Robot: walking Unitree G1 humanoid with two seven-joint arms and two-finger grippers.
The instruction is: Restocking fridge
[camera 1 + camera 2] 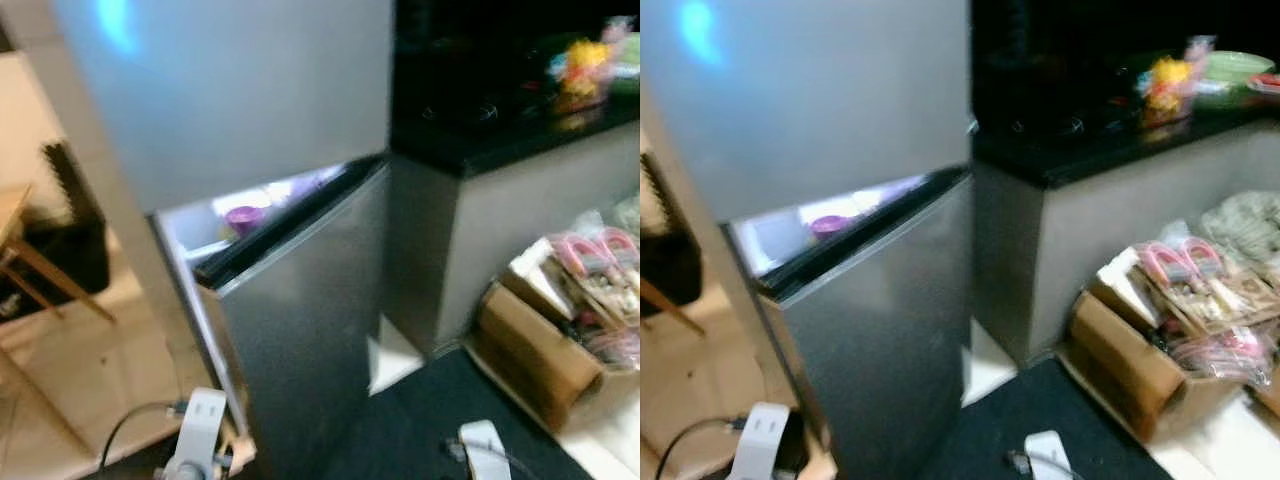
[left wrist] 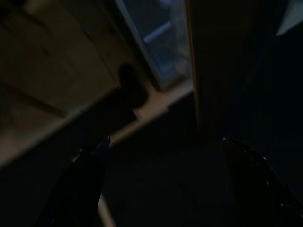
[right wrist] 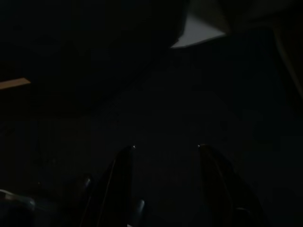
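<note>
A silver two-door fridge [image 1: 250, 100] stands in front of me. Its lower door [image 1: 310, 320] is ajar, and through the gap a lit shelf shows with a purple item [image 1: 243, 218] on it. My left arm [image 1: 195, 440] hangs low beside the lower door, and my right arm [image 1: 485, 450] hangs low over a black mat. In the left wrist view the left gripper [image 2: 163, 144] is open, its fingers [image 2: 90, 165] spread wide above the floor by the fridge's base. In the right wrist view the right gripper [image 3: 165, 147] is open over dark floor.
A black countertop [image 1: 500, 130] with colourful items stands right of the fridge. An open cardboard box [image 1: 540, 350] full of packaged goods sits on the floor at the right. A wooden table [image 1: 20, 250] and a dark foam mat stand at the left. A black mat [image 1: 440, 420] lies below.
</note>
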